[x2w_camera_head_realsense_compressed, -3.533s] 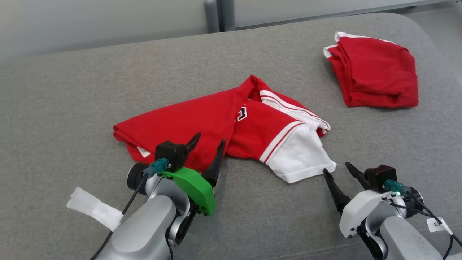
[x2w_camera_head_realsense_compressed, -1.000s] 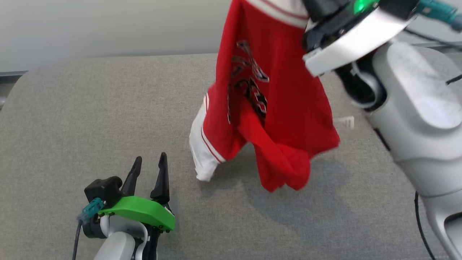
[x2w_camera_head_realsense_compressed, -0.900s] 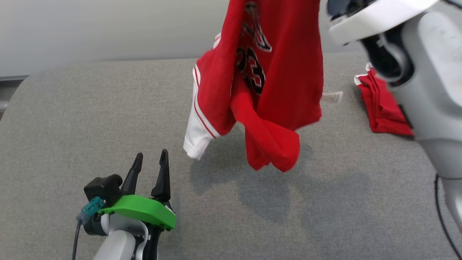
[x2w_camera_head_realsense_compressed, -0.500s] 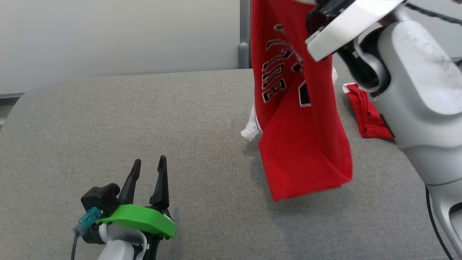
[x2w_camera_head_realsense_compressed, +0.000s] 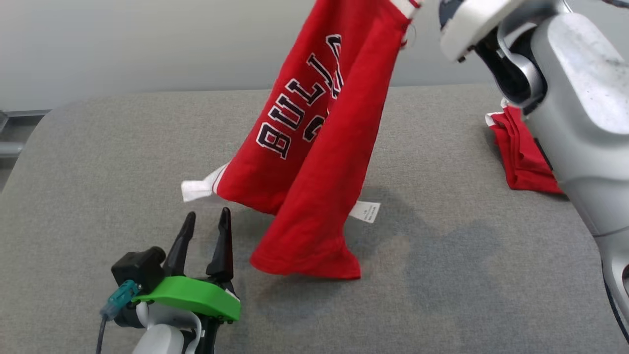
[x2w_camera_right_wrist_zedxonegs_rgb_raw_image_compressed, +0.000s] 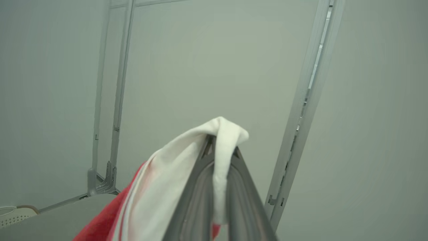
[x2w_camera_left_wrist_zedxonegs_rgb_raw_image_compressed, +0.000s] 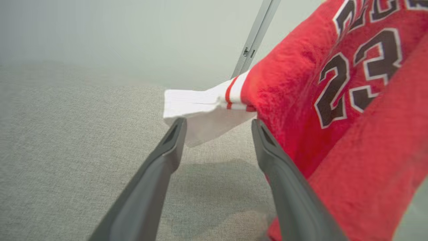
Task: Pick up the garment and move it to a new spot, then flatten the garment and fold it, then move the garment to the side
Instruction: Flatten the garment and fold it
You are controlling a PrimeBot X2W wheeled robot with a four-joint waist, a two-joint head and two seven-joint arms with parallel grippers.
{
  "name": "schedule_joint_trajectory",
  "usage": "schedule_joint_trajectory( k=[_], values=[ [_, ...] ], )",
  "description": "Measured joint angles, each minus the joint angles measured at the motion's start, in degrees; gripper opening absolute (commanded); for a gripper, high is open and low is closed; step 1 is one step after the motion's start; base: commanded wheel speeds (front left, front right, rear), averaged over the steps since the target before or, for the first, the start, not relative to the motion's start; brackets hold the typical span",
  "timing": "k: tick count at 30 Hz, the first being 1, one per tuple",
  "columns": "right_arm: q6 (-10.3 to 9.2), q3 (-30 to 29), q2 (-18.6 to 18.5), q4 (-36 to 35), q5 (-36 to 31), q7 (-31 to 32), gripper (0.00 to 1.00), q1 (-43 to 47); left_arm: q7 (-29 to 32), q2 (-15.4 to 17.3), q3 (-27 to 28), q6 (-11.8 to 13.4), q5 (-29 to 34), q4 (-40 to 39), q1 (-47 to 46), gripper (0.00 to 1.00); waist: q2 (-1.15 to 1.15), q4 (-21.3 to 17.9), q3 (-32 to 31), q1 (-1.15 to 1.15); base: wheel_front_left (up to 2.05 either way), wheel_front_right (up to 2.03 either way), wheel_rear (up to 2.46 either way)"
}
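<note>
Swinging leftward, the red jersey [x2w_camera_head_realsense_compressed: 314,147] hangs from the right gripper [x2w_camera_right_wrist_zedxonegs_rgb_raw_image_compressed: 219,149] (clamped on its white fabric), its hem now touching the grey cushion [x2w_camera_head_realsense_compressed: 467,275] beside the empty, spread-fingered left gripper [x2w_camera_head_realsense_compressed: 206,219].

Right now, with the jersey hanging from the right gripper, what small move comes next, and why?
Probably ease the left gripper forward and close it on the white sleeve: its jaws stand open with that sleeve just ahead, while the right gripper holds the jersey up. Two grips could spread it flat.
</note>
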Motion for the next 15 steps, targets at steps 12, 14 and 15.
schedule_joint_trajectory(
  k=[12, 14, 15],
  values=[
    [-0.60, 2.0, -0.9, 14.0, 3.4, 3.5, 0.00, 16.5, 0.2, 0.0, -3.7, -1.8, 1.0, -0.3, 0.0, 1.00, 0.00, 0.6, 3.5, 0.00, 0.00, 0.00, 0.00],
    [-0.37, 2.0, -0.5, 14.3, 3.5, 3.2, 0.00, 16.3, 1.5, -0.1, -6.8, -3.1, 0.5, 0.9, 0.0, 1.00, 0.00, 0.1, 4.0, 0.00, 0.00, 0.00, 0.00],
    [-0.34, 2.0, 0.1, 14.6, 3.6, 2.6, 0.00, 16.2, 3.3, -0.1, -9.8, -4.6, 0.1, 2.0, 0.0, 1.00, 0.00, -0.5, 4.5, 0.00, 0.00, 0.00, 0.00]
  ],
)
